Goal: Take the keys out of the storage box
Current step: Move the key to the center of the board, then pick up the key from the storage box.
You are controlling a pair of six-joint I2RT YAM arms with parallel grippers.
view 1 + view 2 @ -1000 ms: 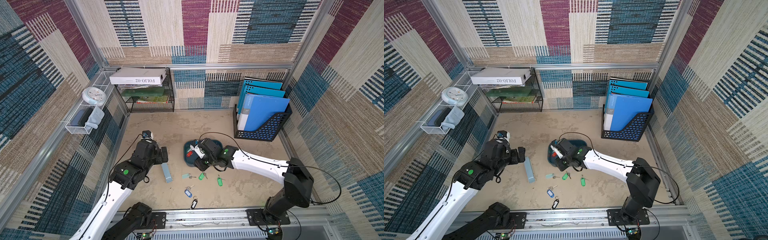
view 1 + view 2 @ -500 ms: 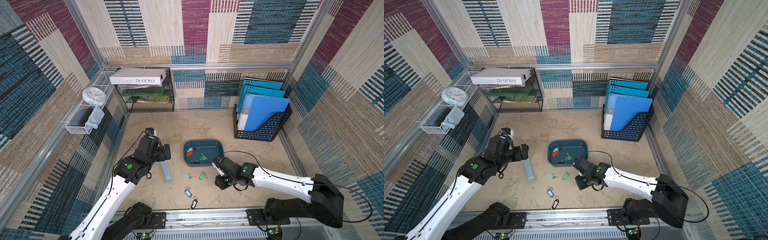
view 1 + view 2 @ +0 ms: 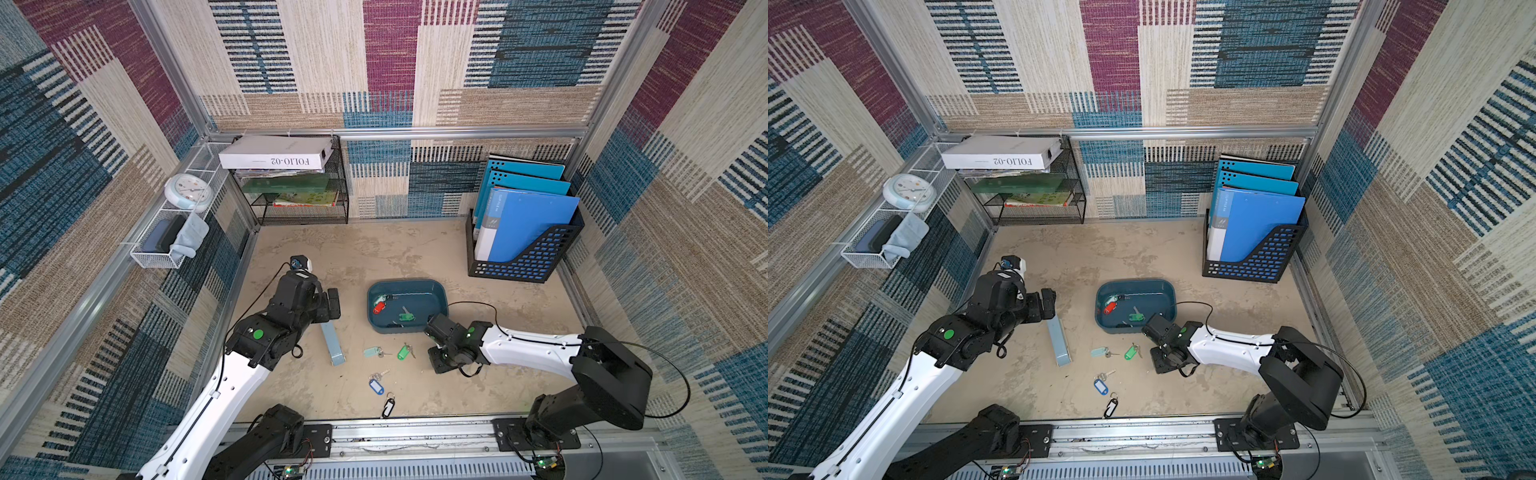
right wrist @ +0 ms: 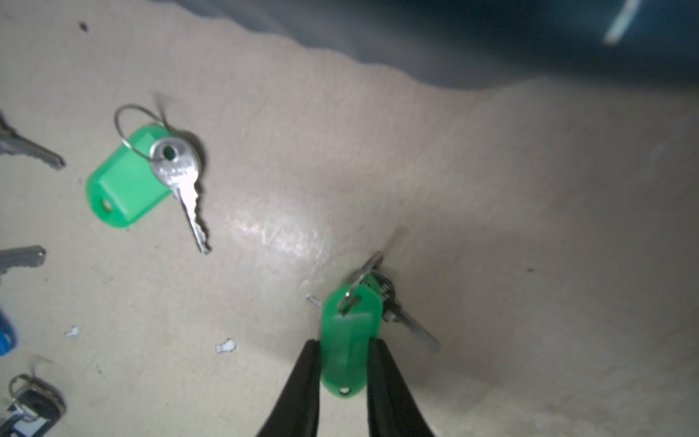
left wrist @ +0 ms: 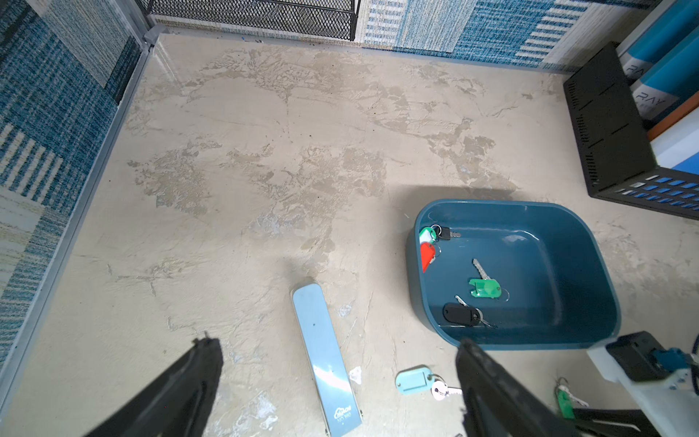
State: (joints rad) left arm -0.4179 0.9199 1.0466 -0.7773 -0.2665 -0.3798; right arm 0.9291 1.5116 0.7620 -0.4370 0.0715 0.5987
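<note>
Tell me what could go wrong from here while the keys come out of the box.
One: the right pincer holds a green-tagged key by its tag's edges alone, the metal key dangling, so it might slip out. Two: in the storage box, the red-tagged key lies tight in a corner and the black-tagged key near a wall; the pincer may jam against the sides.

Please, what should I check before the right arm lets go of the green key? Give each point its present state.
1. Right gripper fingers clamp the held green key: ok.
2. It is outside the storage box, over the table: ok.
3. Other green key lies apart: ok.
4. Left gripper open, empty: ok.
5. Box emptied: not ok, four keys lie inside.
6. Height above table: cannot tell.
</note>
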